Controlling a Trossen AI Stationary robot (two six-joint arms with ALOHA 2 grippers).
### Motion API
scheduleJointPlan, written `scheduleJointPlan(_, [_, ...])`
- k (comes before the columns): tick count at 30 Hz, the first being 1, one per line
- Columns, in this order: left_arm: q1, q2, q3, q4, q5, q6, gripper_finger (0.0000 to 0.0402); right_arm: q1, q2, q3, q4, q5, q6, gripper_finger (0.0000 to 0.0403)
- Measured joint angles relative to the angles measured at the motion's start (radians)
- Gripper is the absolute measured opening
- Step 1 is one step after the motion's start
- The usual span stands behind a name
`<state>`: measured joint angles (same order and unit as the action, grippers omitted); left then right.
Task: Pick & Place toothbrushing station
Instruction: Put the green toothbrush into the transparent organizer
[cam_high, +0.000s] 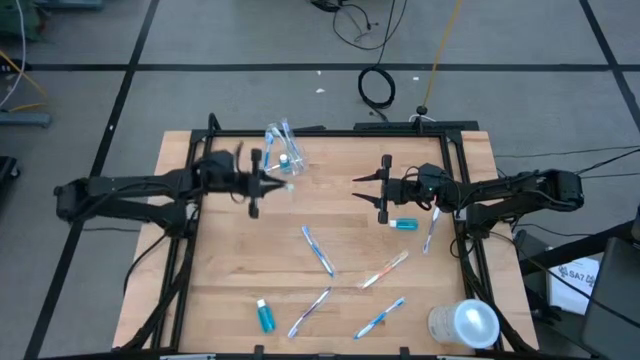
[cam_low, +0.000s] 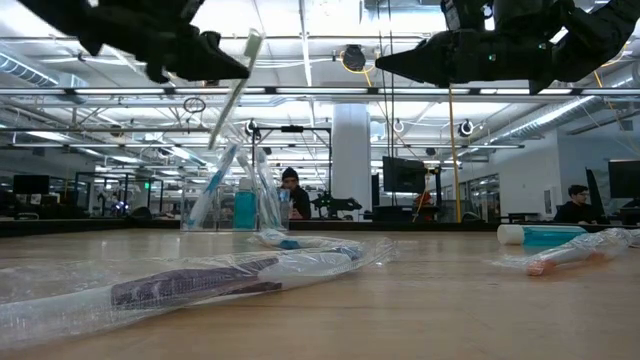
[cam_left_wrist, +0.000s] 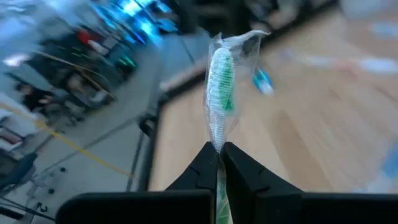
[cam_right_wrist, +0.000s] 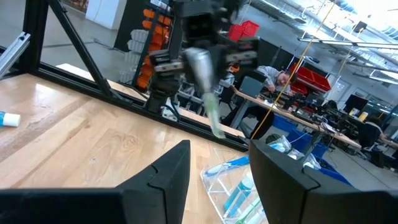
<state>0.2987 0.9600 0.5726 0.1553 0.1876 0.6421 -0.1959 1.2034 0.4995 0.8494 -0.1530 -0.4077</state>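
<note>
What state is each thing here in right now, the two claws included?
Left gripper: shut on a wrapped toothbrush, held in the air.
Right gripper: open, empty, above the table.
Clear cup: upright, holding toothbrushes and a toothpaste tube.
Loose toothbrushes: lying flat, wrapped.
Toothpaste tube: lying on the table.
Whitish cylinder: standing upright.

Wide workshop hall behind the wooden table (cam_high: 230, 270); grey floor (cam_high: 250, 40) with dark lines, ceiling lights (cam_low: 300, 20)
</note>
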Motion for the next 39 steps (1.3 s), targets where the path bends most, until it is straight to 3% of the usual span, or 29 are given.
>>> scheduleJointPlan(6, [0.150, 0.001, -0.131, 0.320, 0.130, -0.168, 0.0014, 0.000, 0.000, 0.000, 0.002, 0.000, -0.005, 0.0155])
scheduleJointPlan(11, [0.226, 0.002, -0.248, 0.469, 0.052, -0.307, 0.0010, 0.000, 0.000, 0.000, 0.016, 0.000, -0.005, 0.0155])
scheduleJointPlan(17, [0.270, 0.002, -0.346, 0.642, -0.013, -0.351, 0.0011, 0.000, 0.000, 0.000, 0.016, 0.000, -0.005, 0.0155])
scheduleJointPlan(20, [0.287, 0.002, -0.376, 0.652, -0.045, -0.366, 0.0005, 0.000, 0.000, 0.000, 0.016, 0.000, -0.005, 0.0155])
scheduleJointPlan(26, [0.299, 0.029, -0.406, 0.658, -0.241, -0.496, 0.0020, -0.001, 0.000, 0.000, 0.025, 0.000, -0.005, 0.0155])
scheduleJointPlan(31, [0.303, 0.065, -0.406, 0.646, -0.278, -0.573, 0.0022, -0.001, 0.000, 0.000, 0.039, 0.000, -0.005, 0.0155])
scheduleJointPlan(39, [0.303, 0.142, -0.405, 0.580, -0.442, -0.660, 0.0023, -0.001, 0.000, 0.000, 0.053, 0.001, -0.010, 0.0155])
